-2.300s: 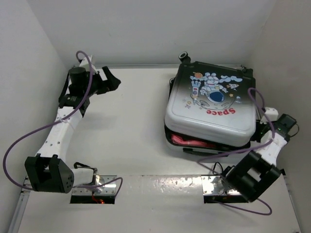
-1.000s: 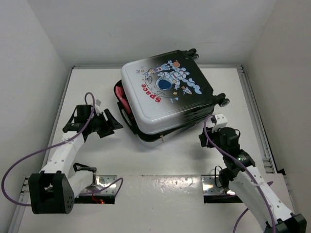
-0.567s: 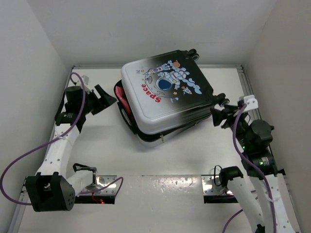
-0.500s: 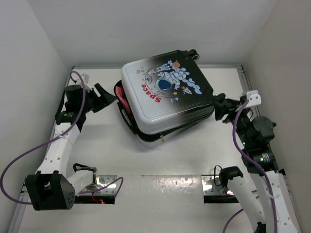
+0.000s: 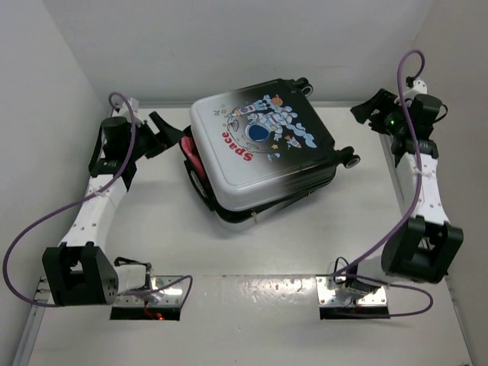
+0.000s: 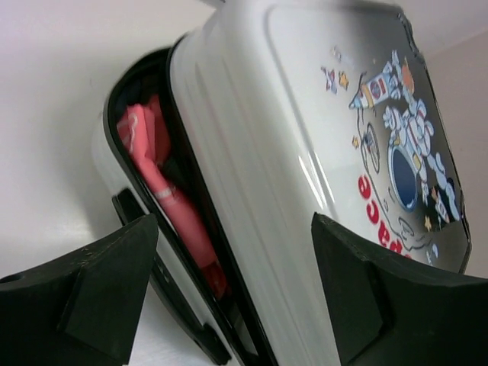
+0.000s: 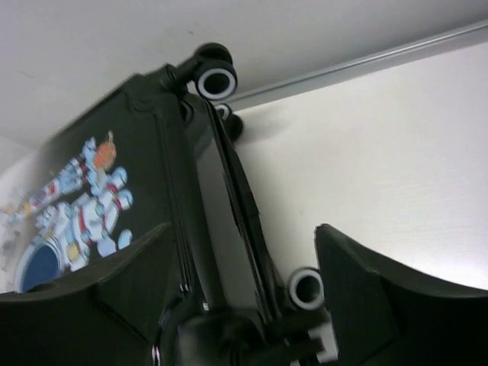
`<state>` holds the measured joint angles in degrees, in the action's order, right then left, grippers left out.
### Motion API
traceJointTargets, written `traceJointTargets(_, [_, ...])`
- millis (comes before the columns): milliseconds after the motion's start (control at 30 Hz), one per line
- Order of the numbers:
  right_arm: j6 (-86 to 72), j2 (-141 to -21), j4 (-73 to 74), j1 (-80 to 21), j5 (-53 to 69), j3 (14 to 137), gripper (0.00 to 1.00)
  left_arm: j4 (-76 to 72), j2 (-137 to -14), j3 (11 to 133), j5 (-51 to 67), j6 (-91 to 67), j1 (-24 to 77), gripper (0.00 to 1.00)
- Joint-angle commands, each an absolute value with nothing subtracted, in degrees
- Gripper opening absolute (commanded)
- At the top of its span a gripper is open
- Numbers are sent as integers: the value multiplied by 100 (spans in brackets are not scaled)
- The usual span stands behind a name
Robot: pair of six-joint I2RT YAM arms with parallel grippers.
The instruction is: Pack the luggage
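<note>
The luggage lies flat on the desk, midway between the side edges and nearer the far edge, turned askew with its wheels toward the far right corner. A cloth bundle sits inside it, at the gap on its left side. The left gripper is just left of that gap. The right gripper is by the far right corner, apart from the wheels.

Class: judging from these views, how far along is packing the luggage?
Done: a pink item sits inside the luggage, lid lowered over it. In hand: nothing; the left end effector faces the gaping side, the right end effector hangs by the wheels, both open and empty. Remaining: the lid gapes, so it needs closing.
</note>
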<state>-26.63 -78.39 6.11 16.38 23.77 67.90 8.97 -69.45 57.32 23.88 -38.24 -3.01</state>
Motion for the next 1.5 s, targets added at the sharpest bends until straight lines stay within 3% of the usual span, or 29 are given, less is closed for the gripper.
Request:
traceJointTargets(0, [-3498, -8409, -156, 1696, 3252, 7304, 72, 466, -7154, 6029, 2197, -3814, -378, 86])
traceJointTargets(267, [-3657, -10308, -509, 1276, 3393, 8550, 61, 527, -7436, 6030, 1574, -3955, -88, 78])
traceJointTargets(467, [-3297, -11748, -160, 862, 3270, 9761, 55, 659, -7742, 6204, 1328, -3754, 184, 65])
traceJointTargets(667, [-2822, -12470, 113, 441, 3217, 10212, 52, 773, -8076, 6434, 872, -3569, 666, 59])
traceJointTargets(833, [-2575, -12682, 167, 185, 3366, 10371, 52, 844, -8358, 6486, 747, -3480, 1037, 52])
traceJointTargets(1100, [-2715, -12586, -624, 44, 4559, 10186, 52, 519, -8481, 6539, 1352, -3428, 1379, 42])
traceJointTargets(1467, [-3252, -12278, -941, -632, 5448, 10467, 52, 396, -8148, 6706, 1731, -3208, 1792, 41])
